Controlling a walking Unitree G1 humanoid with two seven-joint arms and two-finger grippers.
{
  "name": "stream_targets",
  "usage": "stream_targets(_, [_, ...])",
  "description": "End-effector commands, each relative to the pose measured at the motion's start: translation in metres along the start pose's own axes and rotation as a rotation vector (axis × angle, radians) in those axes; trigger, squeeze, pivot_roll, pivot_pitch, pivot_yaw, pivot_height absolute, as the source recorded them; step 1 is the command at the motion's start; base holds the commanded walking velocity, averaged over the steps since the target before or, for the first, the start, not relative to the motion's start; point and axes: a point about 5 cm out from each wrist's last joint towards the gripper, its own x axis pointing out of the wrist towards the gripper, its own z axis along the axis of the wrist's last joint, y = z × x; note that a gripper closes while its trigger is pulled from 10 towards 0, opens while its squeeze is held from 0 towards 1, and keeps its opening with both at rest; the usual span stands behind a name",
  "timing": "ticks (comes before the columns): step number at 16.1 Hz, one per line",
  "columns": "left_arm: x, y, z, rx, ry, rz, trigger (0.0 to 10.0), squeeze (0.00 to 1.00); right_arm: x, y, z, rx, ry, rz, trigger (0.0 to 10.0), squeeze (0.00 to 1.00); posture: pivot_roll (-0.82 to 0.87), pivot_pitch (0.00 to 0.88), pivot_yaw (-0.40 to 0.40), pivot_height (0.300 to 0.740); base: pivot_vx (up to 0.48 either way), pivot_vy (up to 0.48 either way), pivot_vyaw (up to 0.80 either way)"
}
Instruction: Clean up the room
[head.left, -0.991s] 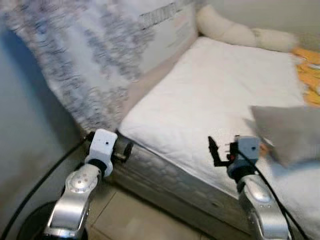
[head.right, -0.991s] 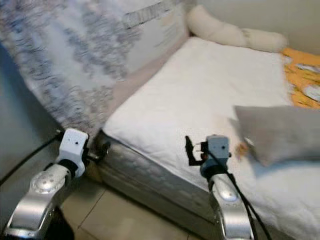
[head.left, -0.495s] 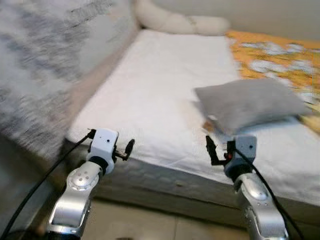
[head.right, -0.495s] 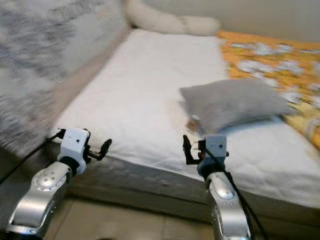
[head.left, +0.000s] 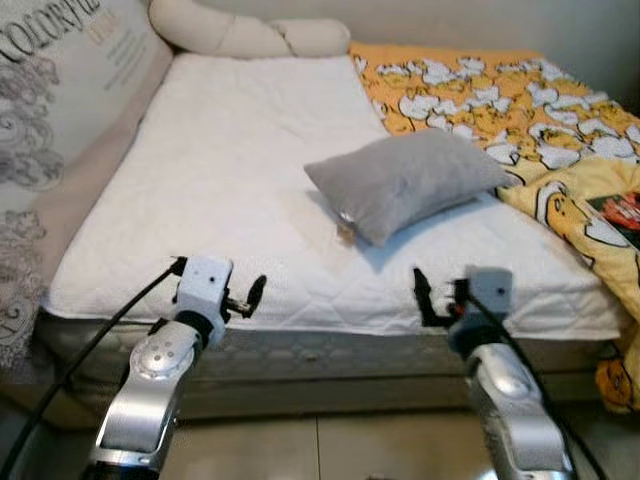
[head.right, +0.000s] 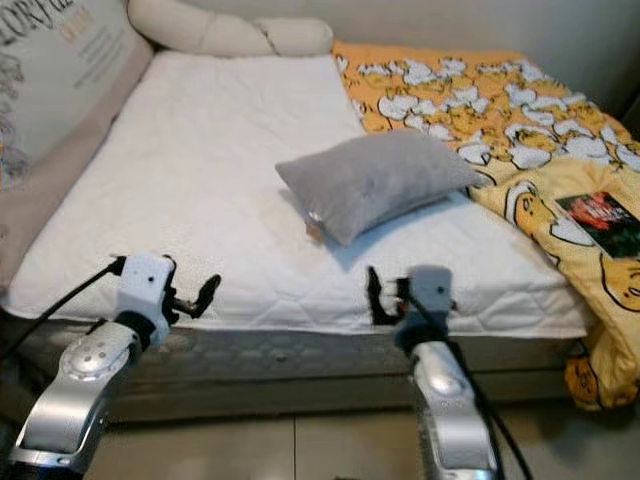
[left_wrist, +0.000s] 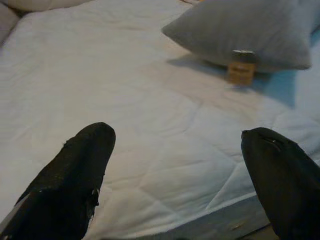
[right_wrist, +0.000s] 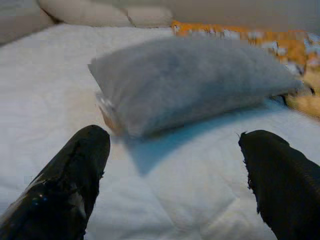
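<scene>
Two grippers are held up near the front edge of the bed. The left gripper (head.left: 250, 296) has its two black fingers spread wide and holds nothing. The right gripper (head.left: 428, 298) also has its fingers spread wide and holds nothing. Both hang just in front of the white mattress (head.left: 230, 200), above the tiled floor (head.left: 330, 450).

A bit farther in, a grey pillow (head.left: 405, 180) lies on the mattress, a little tilted. A small tan thing with a pale top (left_wrist: 241, 67) sits right by the pillow's near corner, touching it or very close to it. What it is cannot be told.

On the robot's right side, an orange and yellow blanket (head.left: 500, 95) with white cartoon shapes covers that part of the bed and hangs over the front corner. A dark book or card (head.right: 600, 218) rests on the blanket.

On the robot's left side, a big printed cushion (head.left: 50, 90) leans up along the bed. At the far end, a long cream bolster (head.left: 240, 35) lies across the top of the mattress.
</scene>
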Motion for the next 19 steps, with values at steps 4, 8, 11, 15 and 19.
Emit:
stream_targets(4, [0.0015, 0.003, 0.0034, -0.007, -0.017, 0.016, 10.0, 0.0, 0.0069, -0.0059, 0.0023, -0.011, -0.004, -0.03, 10.0, 0.0, 0.02, 0.0, -0.03, 0.74, 0.336, 0.0, -0.2])
stream_targets(8, [0.0018, 0.0035, 0.0037, -0.008, -0.02, 0.018, 10.0, 0.0, 0.008, -0.0052, 0.0003, -0.014, -0.009, -0.016, 10.0, 0.0, 0.02, 0.0, -0.031, 0.74, 0.339, 0.0, -0.6])
stream_targets(11, [0.0026, 0.0038, 0.0041, -0.01, -0.022, 0.024, 10.0, 0.0, 0.0091, -0.0057, 0.0005, -0.014, -0.014, -0.006, 10.0, 0.0, 0.02, 0.0, -0.032, 0.74, 0.34, 0.0, 0.0])
stream_targets(15, [0.0038, 0.0039, 0.0049, -0.01, -0.024, 0.028, 10.0, 0.0, 0.0106, -0.0007, 0.0, 0.003, 0.001, 0.086, 10.0, 0.0, 0.02, 0.0, -0.032, 0.74, 0.341, 0.0, 0.0])
stream_targets(19, [0.0043, 0.0047, 0.0054, -0.008, -0.026, 0.027, 10.0, 0.0, 0.0121, -0.0012, 0.0011, -0.052, -0.014, 0.077, 10.0, 0.0, 0.02, 0.0, -0.031, 0.74, 0.339, 0.0, 0.8])
